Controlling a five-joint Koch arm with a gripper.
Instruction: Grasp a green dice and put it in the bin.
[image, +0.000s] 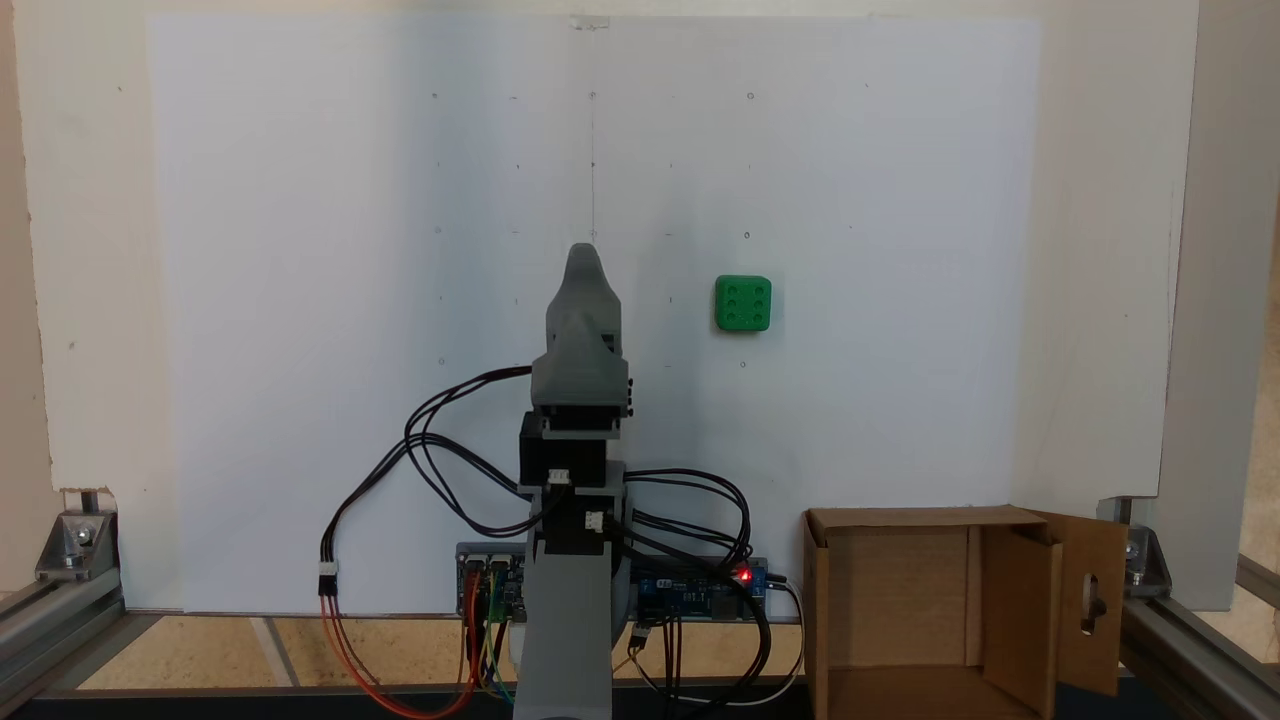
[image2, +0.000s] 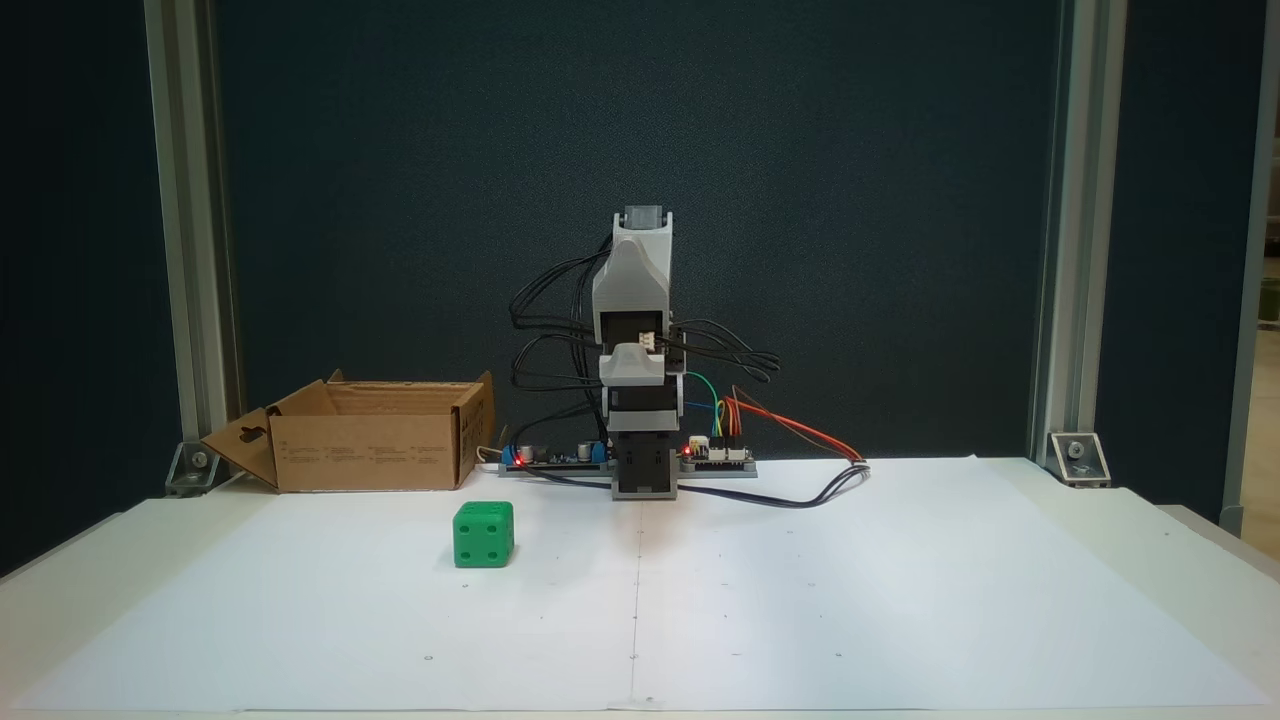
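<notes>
White paper (image: 300, 300), bright green dice (image: 743, 304), six up

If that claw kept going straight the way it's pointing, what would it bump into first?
Probably nothing: the gripper seems to point straight out over bare white paper. The dice sits off to one side. Depth is unclear.

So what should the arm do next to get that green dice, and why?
Probably swing toward the green dice and open up as it reaches down. The pincer is held out in front of the arm's base, well apart from the dice, which sits alone on the white sheet. In the top-down fixed view the dice lies to its right. The cardboard box waits, nothing in it.
</notes>
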